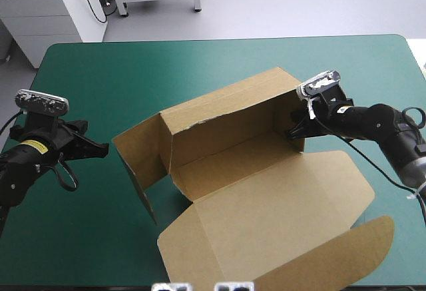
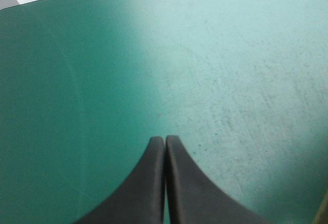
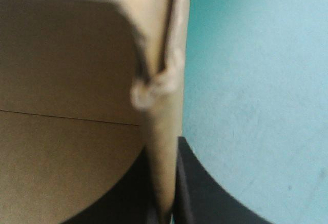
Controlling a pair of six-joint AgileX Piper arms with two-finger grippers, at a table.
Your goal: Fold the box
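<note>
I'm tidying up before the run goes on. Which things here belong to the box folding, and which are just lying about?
Belongs to the job:
- box, walls partly raised, lid flat
- right hand, shut on the box's end wall

Just there:
- left hand, shut, apart from the box
- teal-green cover, only the work surface

The box (image 1: 253,184) is brown board, matt and papery, its cut edges raw and paler. One wall edge is frayed into a fuzzy lump (image 3: 154,88). The teal-green cover (image 1: 166,71) under the box is smooth, matt and faintly speckled. The left gripper (image 2: 165,141) has smooth, matt black fingers (image 2: 143,193).
</note>
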